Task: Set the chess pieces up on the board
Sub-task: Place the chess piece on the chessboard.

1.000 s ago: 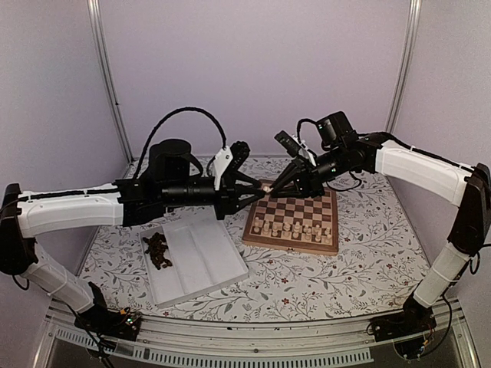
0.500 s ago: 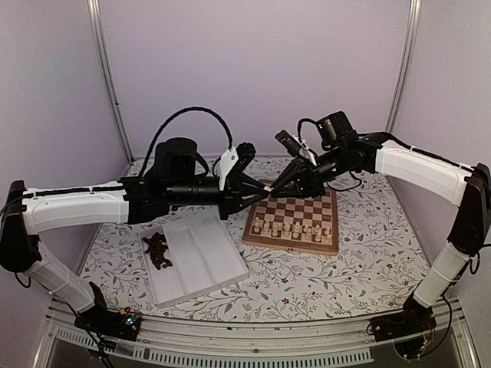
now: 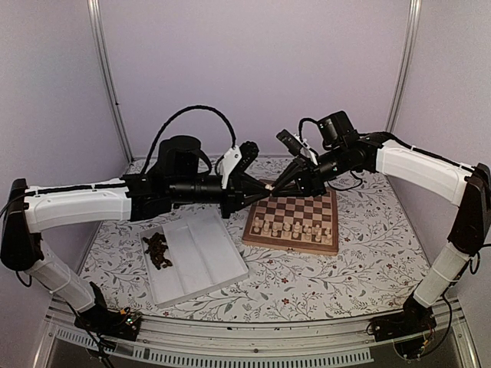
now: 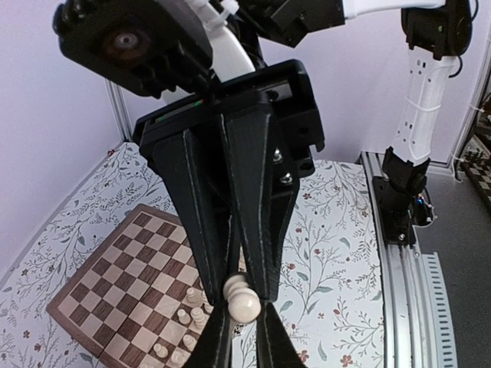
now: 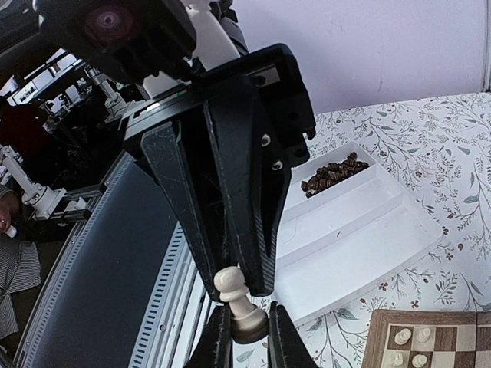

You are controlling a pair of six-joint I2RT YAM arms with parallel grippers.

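Note:
A cream pawn (image 3: 268, 185) hangs in the air above the far left corner of the board (image 3: 288, 244), held from both sides. My right gripper (image 5: 244, 328) is shut on the pawn's (image 5: 244, 314) base. My left gripper (image 4: 244, 326) has its fingers against the pawn's (image 4: 243, 303) round head. The two grippers meet tip to tip in the top view, left gripper (image 3: 263, 188) and right gripper (image 3: 274, 183). Several cream chess pieces (image 3: 295, 228) stand in the board's two near rows. A heap of dark brown pieces (image 3: 157, 251) lies in the white tray (image 3: 203, 257).
The tray sits left of the board on the flowered tablecloth. Both forearms stretch across the back of the table above the board's far edge. A metal rail (image 3: 253, 349) runs along the near edge, with purple walls around.
My left gripper has slid a little to the right and its fingers have narrowed onto the pawn's head. The right arm and the pawn have stayed where they were.

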